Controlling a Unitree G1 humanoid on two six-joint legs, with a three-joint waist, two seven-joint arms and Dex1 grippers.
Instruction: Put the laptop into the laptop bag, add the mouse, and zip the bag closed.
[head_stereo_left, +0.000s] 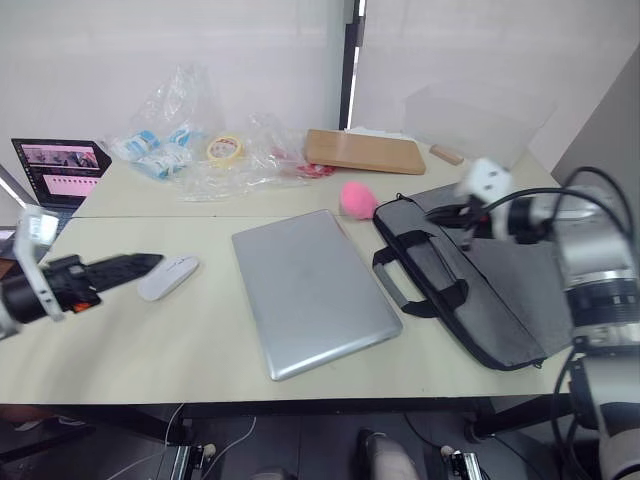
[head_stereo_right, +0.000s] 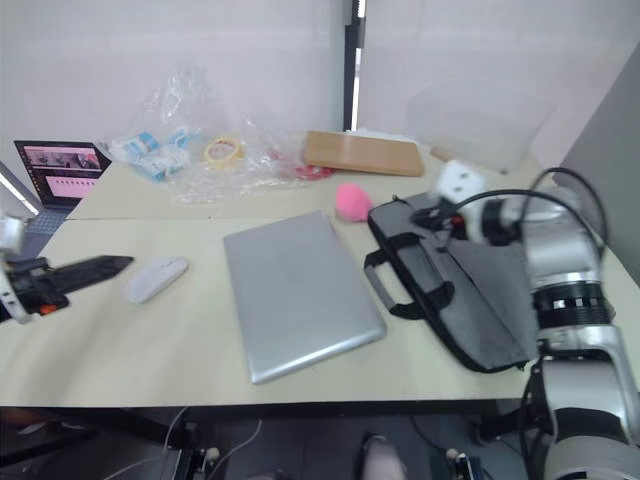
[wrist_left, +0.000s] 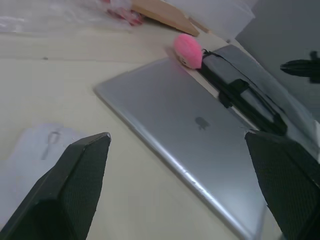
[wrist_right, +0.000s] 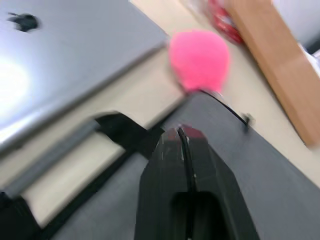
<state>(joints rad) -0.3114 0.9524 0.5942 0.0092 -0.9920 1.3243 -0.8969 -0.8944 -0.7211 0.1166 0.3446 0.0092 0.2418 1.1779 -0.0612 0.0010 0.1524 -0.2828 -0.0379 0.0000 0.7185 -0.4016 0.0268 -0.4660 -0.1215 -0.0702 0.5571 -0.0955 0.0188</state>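
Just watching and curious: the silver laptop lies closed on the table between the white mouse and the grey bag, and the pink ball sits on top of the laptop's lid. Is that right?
Not quite. The pink ball sits on the table, at the far corner of the laptop beside the laptop bag, not on the lid; the left eye view shows it. The laptop does lie closed between the mouse and the bag.

The laptop (head_stereo_left: 312, 290) is smooth grey metal with a soft shine. The laptop bag (head_stereo_left: 490, 285) is grey cloth, dull and a bit rough, with black straps. The mouse (head_stereo_left: 167, 277) is smooth white plastic. The pink ball (head_stereo_left: 357, 199) looks fluffy. The board (head_stereo_left: 364, 151) is brown wood. The bags (head_stereo_left: 190, 125) are clear, crinkly, shiny plastic. The worktop (head_stereo_left: 130, 340) is smooth, pale and dull.
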